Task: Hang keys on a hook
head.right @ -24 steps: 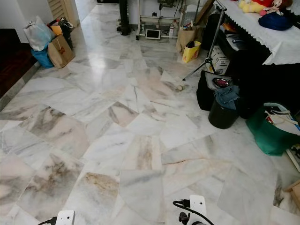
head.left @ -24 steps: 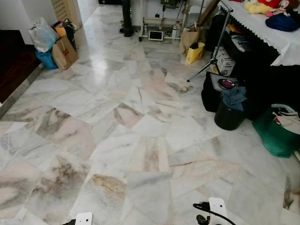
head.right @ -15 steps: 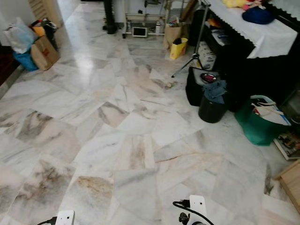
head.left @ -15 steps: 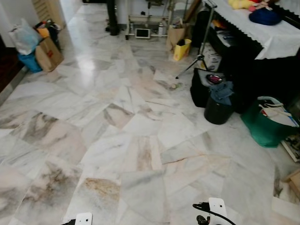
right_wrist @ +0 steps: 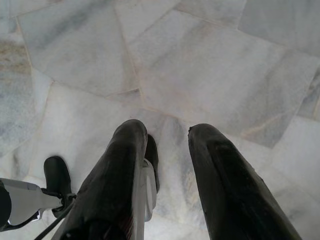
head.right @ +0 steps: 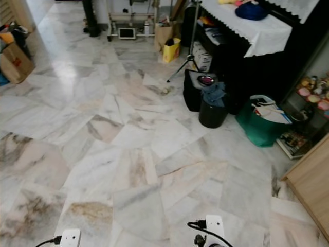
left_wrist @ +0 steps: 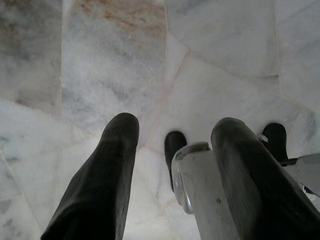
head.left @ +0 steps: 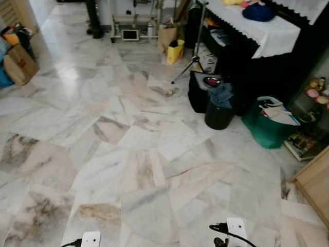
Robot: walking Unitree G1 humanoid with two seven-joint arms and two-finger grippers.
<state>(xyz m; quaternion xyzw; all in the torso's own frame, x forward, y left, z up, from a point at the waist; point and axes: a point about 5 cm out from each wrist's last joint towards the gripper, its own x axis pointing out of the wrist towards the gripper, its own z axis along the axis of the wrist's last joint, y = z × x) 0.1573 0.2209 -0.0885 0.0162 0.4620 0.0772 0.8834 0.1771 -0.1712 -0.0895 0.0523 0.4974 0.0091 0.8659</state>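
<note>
Both arms hang low over the marble floor (head.left: 128, 154). In the left wrist view my left gripper (left_wrist: 175, 125) points down at the tiles, its two black fingers (left_wrist: 112, 170) apart with nothing between them. My right gripper (right_wrist: 167, 129) is likewise open and empty above the floor. My own black feet (left_wrist: 174, 146) and a white leg part (left_wrist: 200, 200) lie behind the fingers. The white wrist housings (head.left: 236, 226) sit at the bottom edge of the eye views.
A black table with a white lace cloth (head.left: 267, 31) runs along the right. Before it stand a black bin with blue cloth (head.left: 218, 110), a green bag (head.left: 267, 126), a tripod (head.left: 193, 46) and a yellow bag (head.left: 175, 51). A wooden cabinet (head.left: 313, 180) stands near right, a paper bag (head.left: 18, 62) far left.
The camera has turned to the right: the bags at left slid toward the edge, and the wooden cabinet and a shelf of trinkets came into view at right.
</note>
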